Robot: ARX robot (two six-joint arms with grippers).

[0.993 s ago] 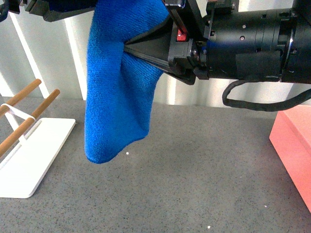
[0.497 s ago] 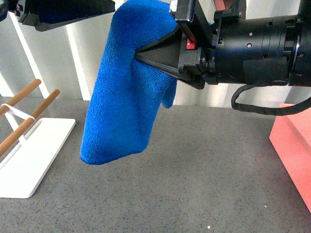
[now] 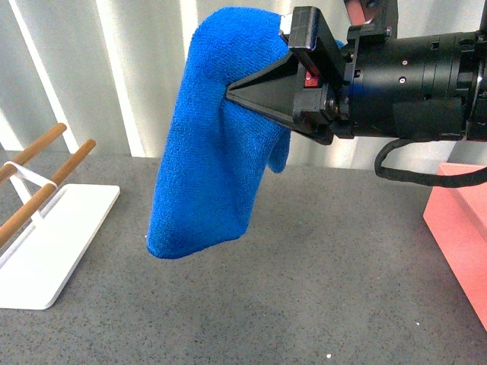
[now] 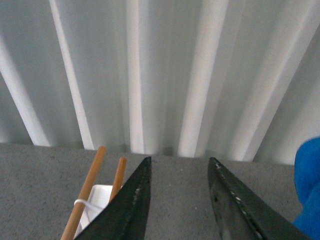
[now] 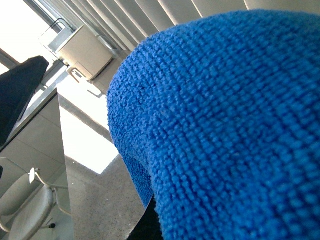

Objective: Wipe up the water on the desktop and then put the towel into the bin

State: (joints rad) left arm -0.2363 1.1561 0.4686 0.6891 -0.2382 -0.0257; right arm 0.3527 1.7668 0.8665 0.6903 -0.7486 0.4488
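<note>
Towel (image 3: 213,152) hangs high over the grey surface (image 3: 304,289), pinched tight in the right fingers (image 3: 266,87). Left fingers (image 4: 131,205) are spread apart, holding nothing.

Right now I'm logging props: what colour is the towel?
The towel is bright royal blue, clearest in the front view.

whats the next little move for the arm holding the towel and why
Probably swing the right gripper toward the bin at this height. It is shut on the towel, which hangs clear of the desktop. No wet patch shows there, and the bin sits further right with only part of it in view.
</note>
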